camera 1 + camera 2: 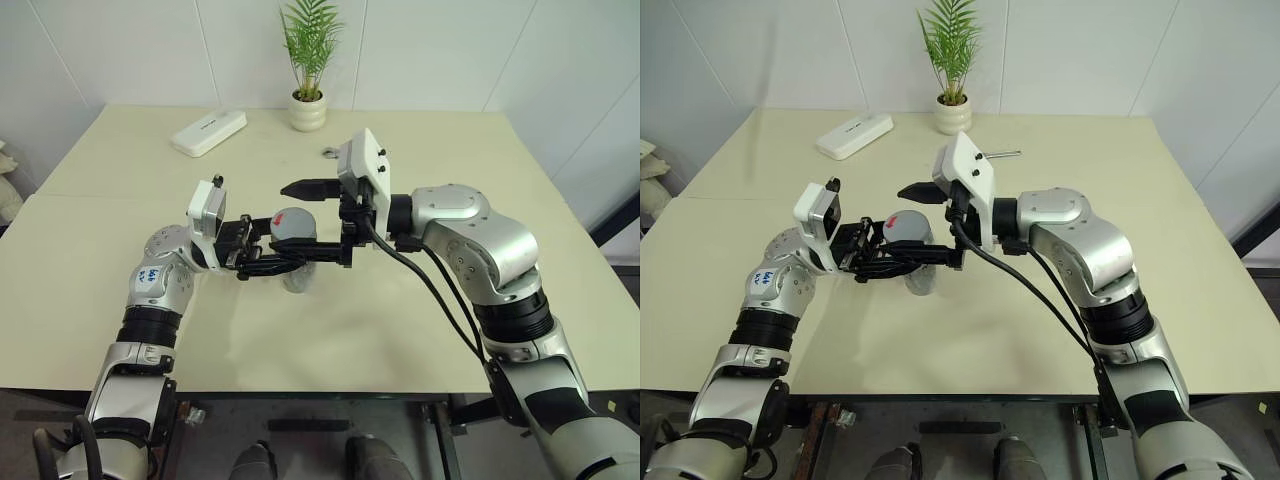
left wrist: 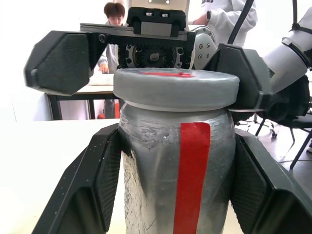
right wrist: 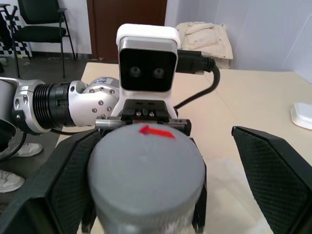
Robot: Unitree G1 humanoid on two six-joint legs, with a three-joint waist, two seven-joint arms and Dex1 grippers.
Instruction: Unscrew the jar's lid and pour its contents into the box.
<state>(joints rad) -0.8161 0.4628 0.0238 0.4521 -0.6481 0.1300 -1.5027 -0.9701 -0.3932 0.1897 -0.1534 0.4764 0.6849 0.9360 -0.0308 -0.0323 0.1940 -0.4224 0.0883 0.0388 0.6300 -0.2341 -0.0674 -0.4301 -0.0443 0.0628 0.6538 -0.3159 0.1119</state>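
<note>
My left gripper (image 1: 290, 256) holds the silvery jar (image 2: 161, 165) upright above the table, its fingers (image 2: 92, 180) shut on the sides, and a red stripe runs down the jar's wall. The grey lid (image 2: 175, 87) with a red mark sits on top of the jar. My right gripper (image 1: 298, 224) reaches in from the right at lid height, open. One of its fingers (image 3: 273, 170) stands well off the lid (image 3: 146, 165), and the other lies close beside it. I cannot make out the box in these views.
At the table's far edge stands a white plant pot (image 1: 307, 112), with a flat white oblong case (image 1: 208, 132) to its left. A small metal rod (image 1: 1002, 154) lies behind my right gripper. A person (image 2: 114, 17) stands at another table in the background.
</note>
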